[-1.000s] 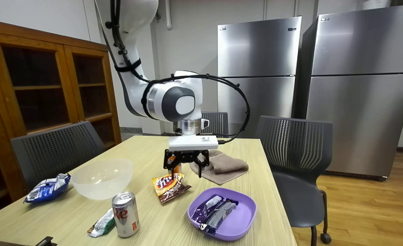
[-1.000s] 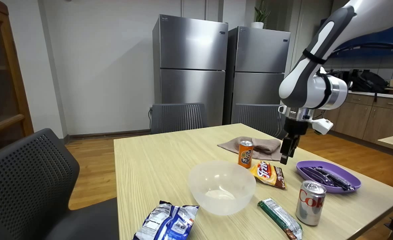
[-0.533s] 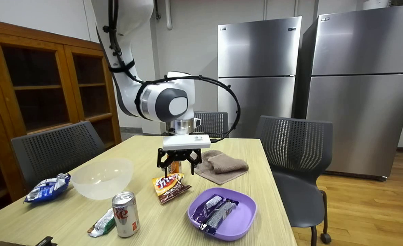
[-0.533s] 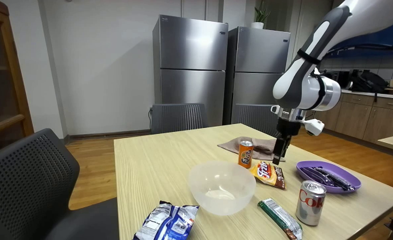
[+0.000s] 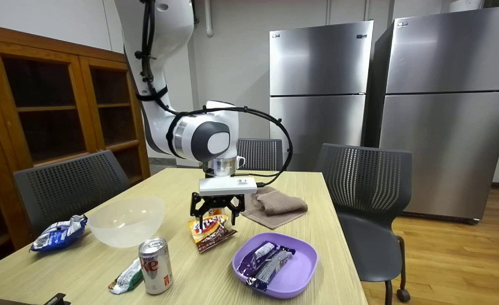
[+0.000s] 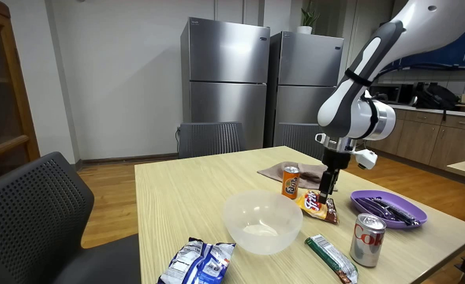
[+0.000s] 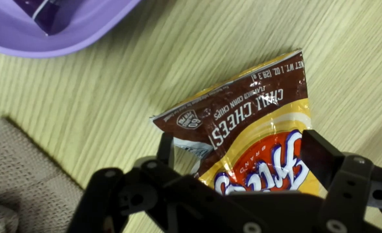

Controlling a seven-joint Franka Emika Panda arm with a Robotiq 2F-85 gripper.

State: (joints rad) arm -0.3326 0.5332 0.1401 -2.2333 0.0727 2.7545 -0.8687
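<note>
My gripper [image 5: 217, 221] is open and empty, pointing down just above a yellow and brown chip bag [image 5: 211, 238]. In the wrist view, the bag [image 7: 255, 110] lies flat between the spread fingers [image 7: 322, 155], with its lower part hidden by the gripper body. No gap or contact between fingertips and bag can be judged for sure. An orange soda can [image 6: 290, 183] stands upright beside the bag, mostly hidden behind the gripper in an exterior view [image 5: 216, 211]. A brown towel [image 5: 281, 204] lies behind the gripper.
A purple plate [image 5: 304, 271] holds dark purple wrapped bars [image 5: 268, 264]. A silver soda can [image 5: 155, 267] stands near a green wrapped bar [image 6: 332, 258]. A translucent bowl [image 6: 262, 225] and a blue snack bag [image 6: 200, 262] are on the table. Chairs [image 5: 365, 186] stand around it.
My gripper has moved sideways, away from the purple plate's side, and then down over the chip bag. It stays open. The objects on the table have not moved.
</note>
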